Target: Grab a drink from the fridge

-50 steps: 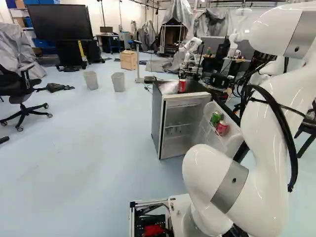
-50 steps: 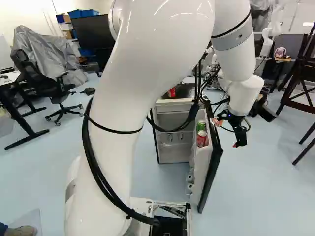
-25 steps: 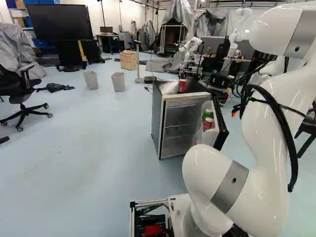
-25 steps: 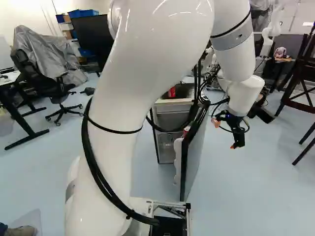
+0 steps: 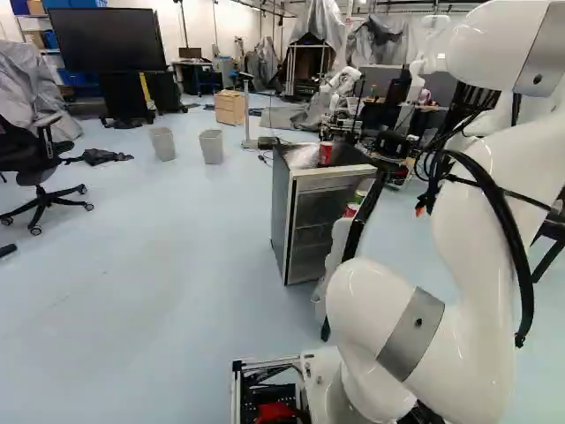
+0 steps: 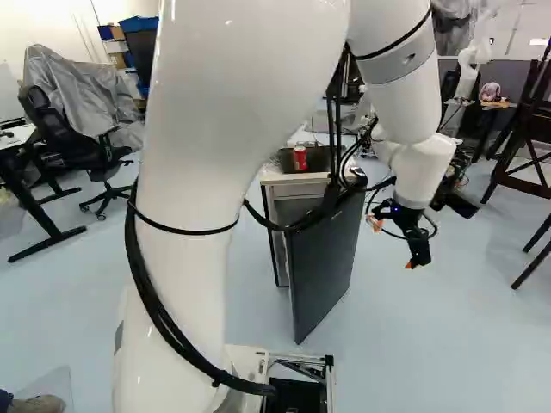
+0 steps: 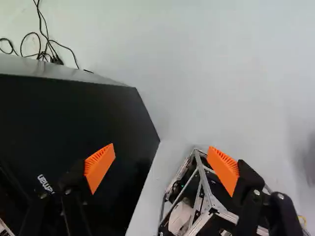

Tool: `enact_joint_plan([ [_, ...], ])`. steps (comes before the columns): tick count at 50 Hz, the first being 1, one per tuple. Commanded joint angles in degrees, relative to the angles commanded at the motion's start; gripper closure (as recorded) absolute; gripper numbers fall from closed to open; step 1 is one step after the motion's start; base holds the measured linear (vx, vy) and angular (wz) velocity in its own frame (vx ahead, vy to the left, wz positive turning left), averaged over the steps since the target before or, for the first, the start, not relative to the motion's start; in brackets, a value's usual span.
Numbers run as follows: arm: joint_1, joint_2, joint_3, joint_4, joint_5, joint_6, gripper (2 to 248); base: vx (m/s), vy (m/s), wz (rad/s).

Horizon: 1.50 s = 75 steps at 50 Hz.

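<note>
The fridge door [image 6: 323,271] has swung nearer shut, half-hiding the drink cans [image 5: 352,210] in its rack, at three o'clock from the fridge [image 5: 280,212] in the left base view, so the empty, spread fingers [image 7: 99,166] are probably to push it further shut.

White lettering [image 7: 45,183] stands on the black panel of the fridge [image 7: 74,118] in the wrist view, not securely legible; pale print [image 6: 300,157] on the red can [image 6: 300,165] is too small to read.
</note>
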Motion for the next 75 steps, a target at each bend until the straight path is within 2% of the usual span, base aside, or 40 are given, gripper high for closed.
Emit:
enact_joint_plan([
  [39,-0.3,9.5,12.8,-17.7,2.4,0.0,3,0.000,0.000,0.000],
  [56,0.0,13.9,18.3,-27.5,3.4,0.0,3,0.000,0.000,0.000],
  [75,1.5,18.9,24.2,-38.9,4.7,0.0,3,0.000,0.000,0.000],
])
